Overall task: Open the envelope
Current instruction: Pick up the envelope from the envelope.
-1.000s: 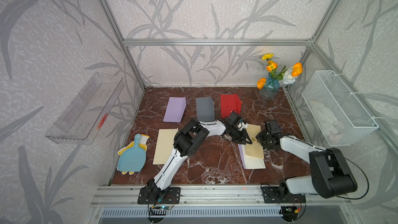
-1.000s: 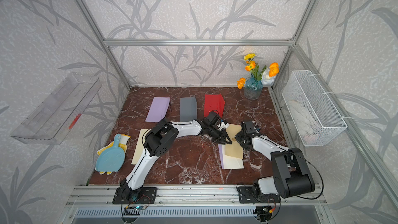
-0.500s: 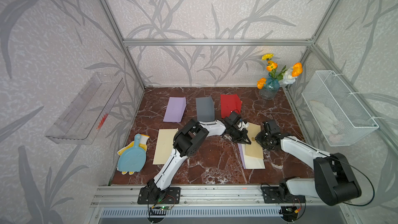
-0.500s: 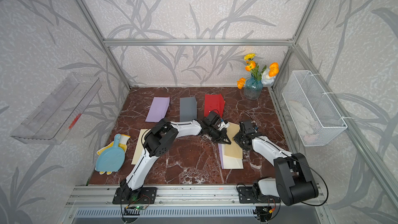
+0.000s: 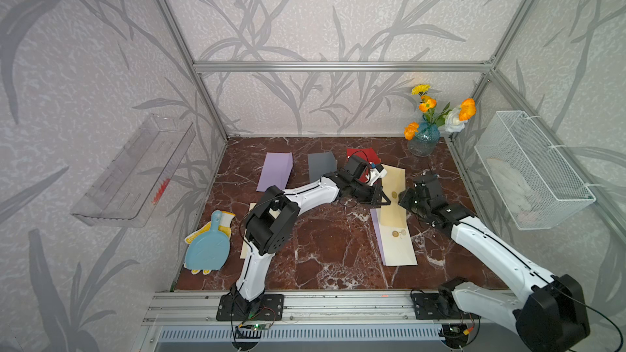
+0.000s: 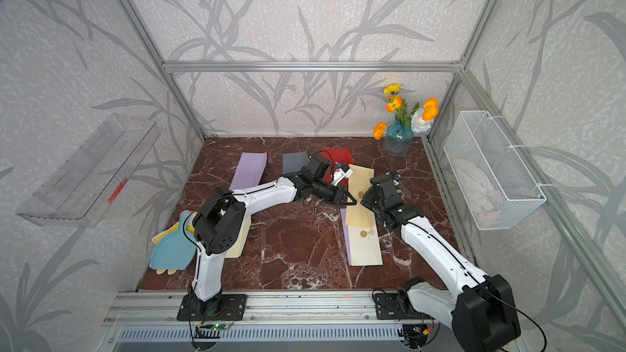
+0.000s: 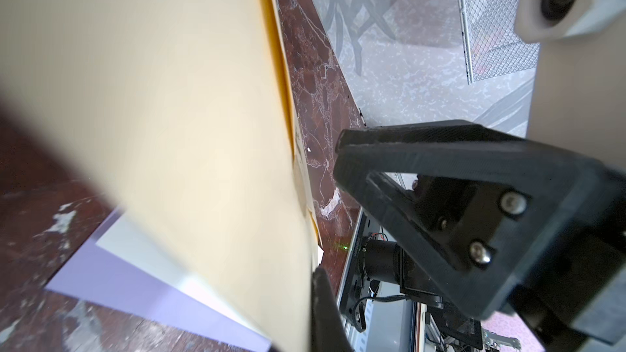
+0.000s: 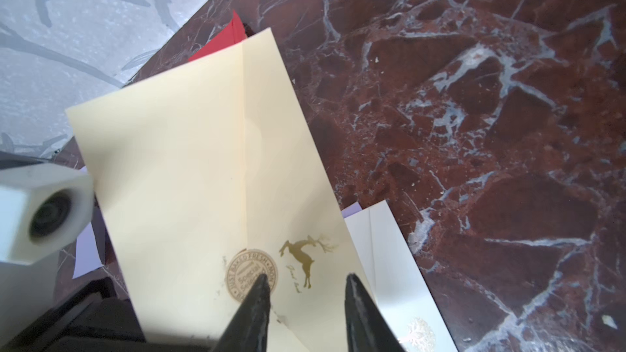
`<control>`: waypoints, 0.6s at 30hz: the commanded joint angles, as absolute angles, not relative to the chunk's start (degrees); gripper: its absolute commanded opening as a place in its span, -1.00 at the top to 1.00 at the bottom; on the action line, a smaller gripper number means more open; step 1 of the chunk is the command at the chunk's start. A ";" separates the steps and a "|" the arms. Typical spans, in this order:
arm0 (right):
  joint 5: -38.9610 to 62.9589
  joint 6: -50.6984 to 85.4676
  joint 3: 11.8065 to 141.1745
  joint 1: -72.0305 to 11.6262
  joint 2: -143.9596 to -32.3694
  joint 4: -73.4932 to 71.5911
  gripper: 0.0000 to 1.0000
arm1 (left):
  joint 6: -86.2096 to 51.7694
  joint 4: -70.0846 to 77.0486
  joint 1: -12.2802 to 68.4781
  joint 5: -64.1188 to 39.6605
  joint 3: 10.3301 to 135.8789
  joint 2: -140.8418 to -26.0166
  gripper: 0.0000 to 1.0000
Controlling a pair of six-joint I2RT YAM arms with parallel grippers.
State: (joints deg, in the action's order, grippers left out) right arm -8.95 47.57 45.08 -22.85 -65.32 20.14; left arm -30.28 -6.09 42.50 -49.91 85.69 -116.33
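Cream envelope (image 5: 394, 182) with round brown seal and gold deer, overlapping a white envelope (image 5: 399, 247).

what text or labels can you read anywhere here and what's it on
"JUST BAKED FRESH": rim of the round seal on the cream envelope; rest covered.
"Special": seal centre; next word cut off.
Gold script beside the deer: unreadable.
Emblem on the white envelope: blurred.

You have grey leaf-patterned wallpaper (image 5: 305, 11) on every side, framed by aluminium bars (image 5: 338, 66), with a red-brown marble floor (image 5: 321, 238) under soft, even light. On the left wall hangs a clear plastic shelf (image 5: 135, 171) and on the right wall a white wire basket (image 5: 491, 143). A blue glass vase (image 5: 423, 138) of orange flowers stands in the far right corner.
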 commanded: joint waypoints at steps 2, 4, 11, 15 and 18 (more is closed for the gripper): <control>-13.18 43.02 49.45 -25.98 -67.42 20.49 0.18 | -26.97 -7.03 41.12 -47.69 81.44 -111.62 1.00; -13.79 41.40 51.17 -27.37 -68.55 19.87 0.15 | -26.98 -6.17 40.28 -46.86 79.69 -110.07 1.00; -5.02 32.45 56.65 -29.54 -75.21 12.94 -0.09 | -26.82 -3.45 35.68 -46.98 74.74 -106.09 1.00; 3.38 28.53 58.88 -29.58 -79.49 8.70 -0.24 | -26.24 -2.46 32.00 -47.87 72.29 -103.60 1.00; 8.27 27.17 58.51 -29.55 -81.35 3.13 -0.28 | -25.89 -1.20 29.50 -49.32 70.40 -101.73 1.00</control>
State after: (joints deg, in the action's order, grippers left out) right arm 1.39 31.11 57.47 -29.34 -80.38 9.56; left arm -27.59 -3.90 31.20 -47.79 71.59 -105.03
